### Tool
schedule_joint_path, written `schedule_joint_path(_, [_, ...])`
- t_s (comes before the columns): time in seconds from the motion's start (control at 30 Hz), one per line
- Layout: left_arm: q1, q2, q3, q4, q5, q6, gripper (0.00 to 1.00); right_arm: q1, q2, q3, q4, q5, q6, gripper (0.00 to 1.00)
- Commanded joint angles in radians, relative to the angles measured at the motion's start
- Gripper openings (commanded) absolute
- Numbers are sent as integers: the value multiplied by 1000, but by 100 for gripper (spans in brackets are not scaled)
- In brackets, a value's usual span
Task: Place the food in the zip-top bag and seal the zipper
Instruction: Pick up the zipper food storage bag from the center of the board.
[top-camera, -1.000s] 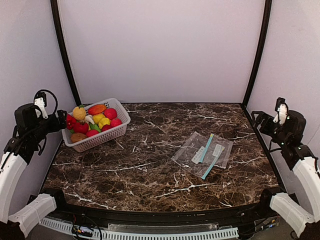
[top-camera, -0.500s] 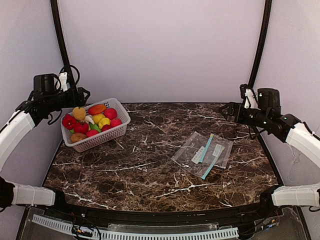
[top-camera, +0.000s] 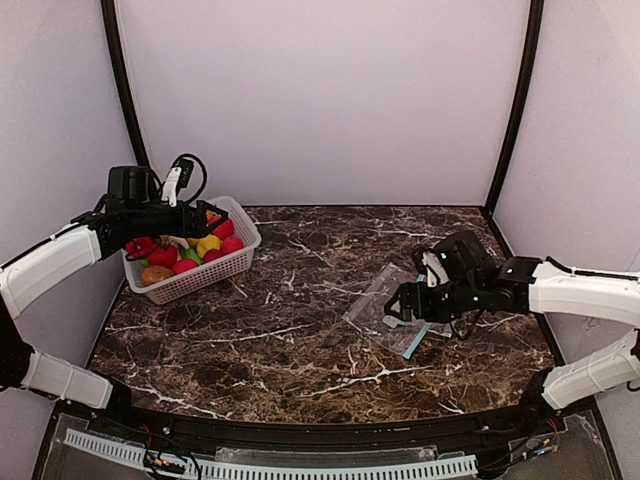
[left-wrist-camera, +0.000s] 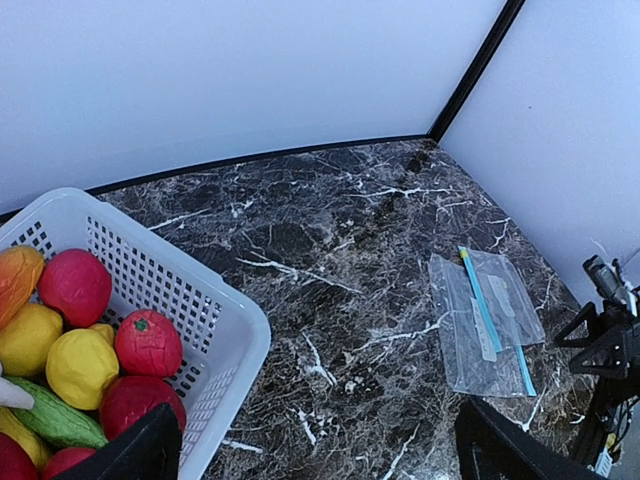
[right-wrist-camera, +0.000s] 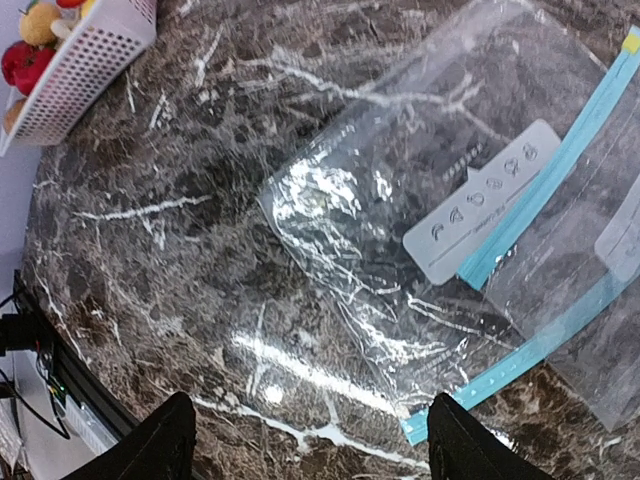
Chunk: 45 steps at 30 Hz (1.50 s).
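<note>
– Over at the far left, what is your left gripper doing?
– My left gripper (top-camera: 218, 213) hangs above the far side of the white basket (top-camera: 200, 283); its fingers stand wide apart with nothing between them; in the left wrist view the two dark fingertips (left-wrist-camera: 140, 455) show at the bottom edge, with the basket (left-wrist-camera: 215, 300) below and to the left.
– And the food?
– All the food (top-camera: 208, 243) lies in the basket, at the far left of the marble table (top-camera: 300, 340); red, yellow, orange, green and brown pieces are heaped together; close up I pick out a red tomato (left-wrist-camera: 148, 342), two yellow pieces beside it and a green one nearer to me.
– Where is the bag?
– The zip-top bag (top-camera: 372, 295) lies flat on the right half of the table, well apart from the basket; it is clear plastic with a white label and blue zipper strips; two strips show, so I cannot tell whether it is one bag or two overlapping.
– Your right gripper?
– My right gripper (top-camera: 405, 303) sits low over the bag's near left part; its fingers are spread wide and grip nothing; in the right wrist view mostly bare marble shows between them, with the bag (right-wrist-camera: 400, 220) ahead and to the right; I cannot tell whether the tips touch the plastic.
</note>
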Motion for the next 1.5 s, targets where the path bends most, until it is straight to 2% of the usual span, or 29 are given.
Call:
schedule_joint_path(0.0, [-4,-65,-10,59,41,8,96,59,68,-8,-76,66,54,75])
schedule_joint_path(0.17, [-4,-61,-11,53,30,12,96,102,174,77,-107,166,14,77])
schedule_joint_path(0.27, [-3,-52,-9,52,34,9,96,104,278,187,-133,229,-14,88])
schedule_joint_path(0.37, [-4,-52,-12,54,43,6,96,105,391,312,-201,343,6,91])
schedule_joint_path(0.53, [-3,-50,-12,62,70,-3,96,101,601,505,-276,492,53,94])
schedule_joint_path(0.73, [-5,-66,-14,55,41,9,96,65,771,681,-306,541,54,93])
schedule_joint_path(0.9, [-7,-73,-16,54,29,4,97,13,830,727,-305,549,43,83])
schedule_joint_path(1.07, [-6,-73,-15,49,19,1,97,-15,840,731,-287,530,35,60])
schedule_joint_path(1.47, [-7,-64,-13,44,21,-10,96,-36,877,743,-248,473,36,46])
